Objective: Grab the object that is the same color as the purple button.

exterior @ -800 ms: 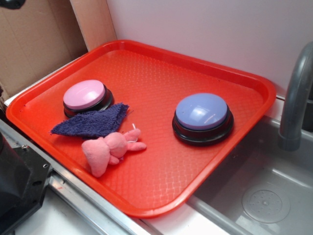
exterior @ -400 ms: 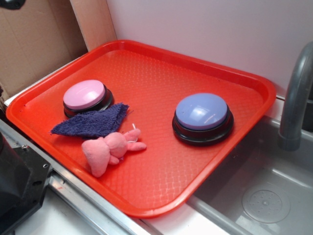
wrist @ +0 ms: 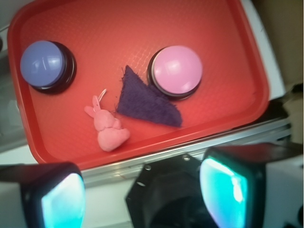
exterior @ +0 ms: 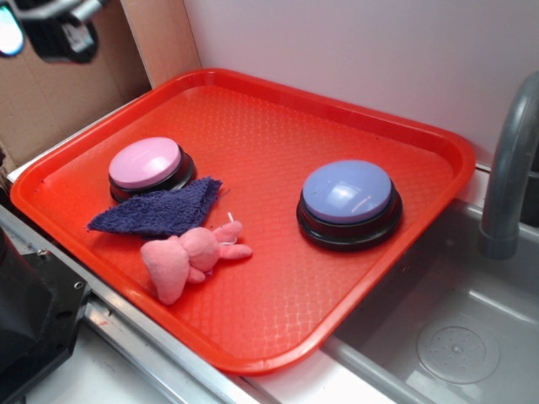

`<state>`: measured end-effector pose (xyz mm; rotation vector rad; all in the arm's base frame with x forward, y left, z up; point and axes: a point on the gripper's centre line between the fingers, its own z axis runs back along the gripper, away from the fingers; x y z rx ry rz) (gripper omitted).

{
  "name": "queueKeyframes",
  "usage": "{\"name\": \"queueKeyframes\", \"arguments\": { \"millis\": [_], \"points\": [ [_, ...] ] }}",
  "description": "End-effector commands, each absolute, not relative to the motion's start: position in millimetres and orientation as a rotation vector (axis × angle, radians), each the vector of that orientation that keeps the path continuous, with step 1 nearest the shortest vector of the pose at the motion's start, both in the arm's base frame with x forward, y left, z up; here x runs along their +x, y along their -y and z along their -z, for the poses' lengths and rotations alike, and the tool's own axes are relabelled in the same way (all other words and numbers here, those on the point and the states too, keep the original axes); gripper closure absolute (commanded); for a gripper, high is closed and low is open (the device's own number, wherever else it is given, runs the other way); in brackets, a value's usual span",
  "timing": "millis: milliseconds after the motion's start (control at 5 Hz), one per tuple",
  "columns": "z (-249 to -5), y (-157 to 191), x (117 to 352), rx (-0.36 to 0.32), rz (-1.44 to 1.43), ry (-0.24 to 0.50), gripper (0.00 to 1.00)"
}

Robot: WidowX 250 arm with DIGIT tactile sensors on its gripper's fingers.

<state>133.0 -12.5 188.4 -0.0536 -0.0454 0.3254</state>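
We seem to be in a mock kitchen set up for robot trials rather than a lived-in home. A grey sink basin (exterior: 446,337) with a drain and a grey faucet (exterior: 512,168) sit at the right, beside a plain white wall (exterior: 354,50). Brown cardboard panels (exterior: 59,93) close off the left side. On the tabletop a red plastic cafeteria tray (exterior: 278,118) carries toy-like props, including two dome push buttons (exterior: 347,192) on black bases.

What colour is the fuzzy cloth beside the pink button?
Dark purple-navy fuzzy triangular cloth, clearest in the wrist view.
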Motion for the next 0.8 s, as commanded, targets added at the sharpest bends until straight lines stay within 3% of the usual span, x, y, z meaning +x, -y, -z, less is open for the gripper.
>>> {"name": "queueKeyframes", "arguments": {
  "millis": [0,200,400,600],
  "points": [
    [-133.5,1.9,147.9,-0.037,-0.441,0.090,0.00],
    [-108.5,-3.0,151.5,-0.067,-0.446,0.082,0.00],
    [-80.5,-12.2,154.8,-0.021,-0.477,0.095,0.00],
    [-62.9,-18.8,157.1,-0.027,-0.505,0.117,0.00]
  ]
}}
